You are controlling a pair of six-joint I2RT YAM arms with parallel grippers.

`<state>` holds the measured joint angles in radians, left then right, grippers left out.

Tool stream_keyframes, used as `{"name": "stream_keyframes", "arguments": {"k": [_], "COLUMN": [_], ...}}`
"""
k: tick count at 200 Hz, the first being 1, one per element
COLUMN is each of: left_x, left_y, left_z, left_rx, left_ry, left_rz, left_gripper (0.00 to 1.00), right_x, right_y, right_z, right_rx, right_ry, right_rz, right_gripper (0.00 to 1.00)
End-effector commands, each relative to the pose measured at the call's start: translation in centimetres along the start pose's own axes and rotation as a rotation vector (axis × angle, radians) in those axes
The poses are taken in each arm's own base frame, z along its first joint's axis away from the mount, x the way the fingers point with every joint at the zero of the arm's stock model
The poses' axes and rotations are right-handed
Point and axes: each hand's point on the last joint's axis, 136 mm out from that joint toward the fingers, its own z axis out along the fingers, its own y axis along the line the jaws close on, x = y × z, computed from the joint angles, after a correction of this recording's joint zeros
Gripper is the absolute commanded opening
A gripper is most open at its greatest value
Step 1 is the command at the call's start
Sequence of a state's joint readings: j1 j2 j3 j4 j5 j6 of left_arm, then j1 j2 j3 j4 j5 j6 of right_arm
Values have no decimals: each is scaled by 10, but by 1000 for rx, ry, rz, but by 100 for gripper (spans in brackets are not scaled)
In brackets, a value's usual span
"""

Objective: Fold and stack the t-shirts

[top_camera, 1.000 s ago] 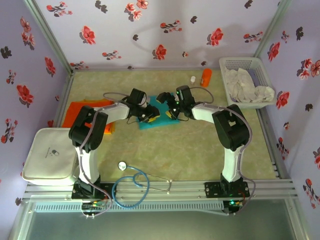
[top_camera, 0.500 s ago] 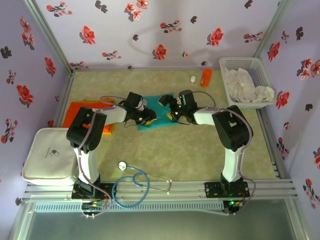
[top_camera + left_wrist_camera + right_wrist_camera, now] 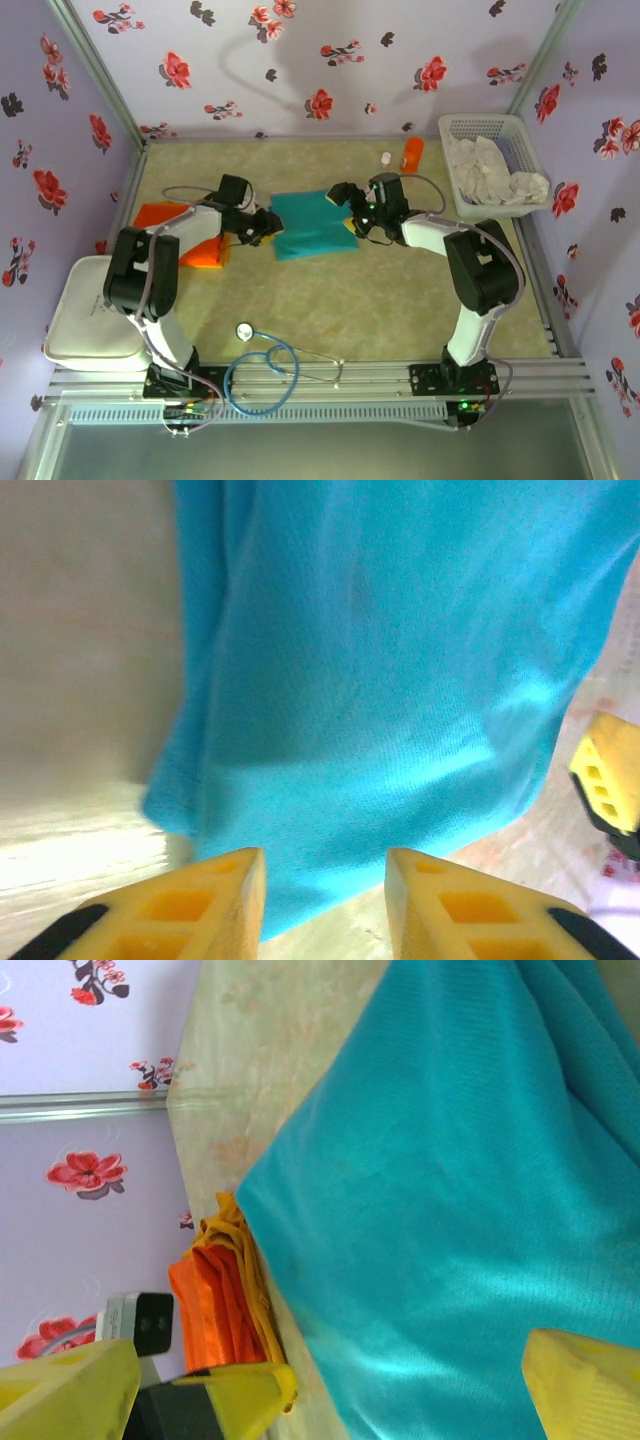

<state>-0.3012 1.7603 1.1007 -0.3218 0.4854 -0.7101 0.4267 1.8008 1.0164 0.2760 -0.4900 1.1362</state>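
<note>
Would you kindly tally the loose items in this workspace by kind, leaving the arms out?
T-shirts: 3, teal t-shirt, orange t-shirt and yellow t-shirt
White basket: 1
Stethoscope: 1
Orange bottle: 1
Small white object: 1
White case: 1
Total: 8

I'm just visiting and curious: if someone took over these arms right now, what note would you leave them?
Left gripper: open, empty, at the left edge of the teal shirt.
Right gripper: open, empty, at its right edge.
Teal shirt: folded flat in the middle.
Orange shirt: folded on a yellow one, off to its left.
Done: the teal fold, it seems.
Left: stack the teal one on the orange one.
</note>
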Motion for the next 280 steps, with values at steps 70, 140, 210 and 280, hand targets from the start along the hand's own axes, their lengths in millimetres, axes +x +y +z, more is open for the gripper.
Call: {"name": "stream_keyframes", "arguments": {"k": [70,140,210,280], "left_x": [-20,-21,-18,-9], "left_y": [23,8,19,-1], "left_z": [-2,30,43,59], "left_rx": [-170,-142,-191,-109], "left_ry": [75,130,151,200], "left_rz": [208,200,139,122], "left_gripper": [52,59,59,51], "right_x": [-2,-2,-3,-3], "right_y": [-19,-37,-26,-28], "right_z": [-26,-30,-39,-43], "right_rx": [88,127,86,84], "right_ry": [-11,-7,-9,-12], "right_rz": [-31,-12,6,27], "right_gripper": [99,99,98,98]}}
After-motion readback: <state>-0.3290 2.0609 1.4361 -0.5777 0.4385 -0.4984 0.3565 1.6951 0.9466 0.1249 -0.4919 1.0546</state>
